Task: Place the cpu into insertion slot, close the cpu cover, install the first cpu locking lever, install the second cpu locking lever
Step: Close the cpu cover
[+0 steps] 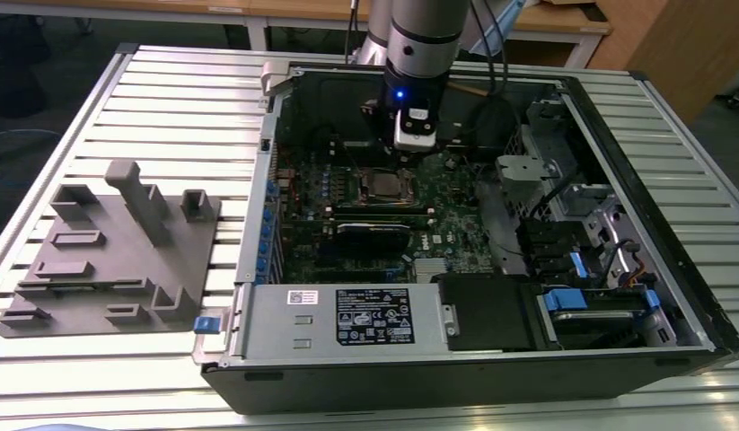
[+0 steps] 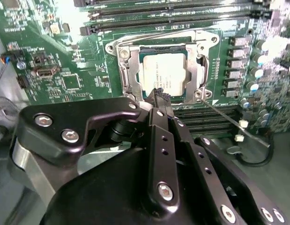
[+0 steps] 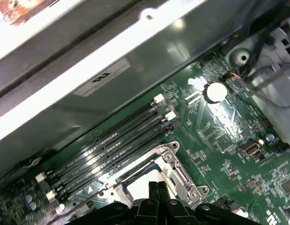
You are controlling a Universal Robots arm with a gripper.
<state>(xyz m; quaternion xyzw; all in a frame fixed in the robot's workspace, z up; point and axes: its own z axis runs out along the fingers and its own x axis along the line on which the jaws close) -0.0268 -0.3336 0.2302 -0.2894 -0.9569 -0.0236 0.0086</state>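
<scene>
The cpu (image 2: 164, 70) lies flat in the insertion slot (image 1: 382, 186) on the green motherboard. The silvery cpu cover (image 2: 127, 65) lies down around it, and the chip's pale top shows through its window. A thin lever rod (image 2: 229, 118) runs out from one corner of the socket across the board. My gripper (image 2: 159, 95) hangs just above the socket's edge, its black fingers pressed together with nothing between them. The first wrist view shows the fingertips (image 3: 152, 187) over the socket frame (image 3: 175, 171). In the exterior view the gripper (image 1: 414, 153) sits just behind the socket.
The open computer case (image 1: 656, 117) lies on a slatted table. Long black memory slots (image 3: 112, 145) run beside the socket, near the case wall (image 3: 88, 61). A power supply (image 1: 345, 319) and drive bays (image 1: 585, 233) fill the near and right sides. A grey fixture (image 1: 111, 247) stands at the exterior view's left.
</scene>
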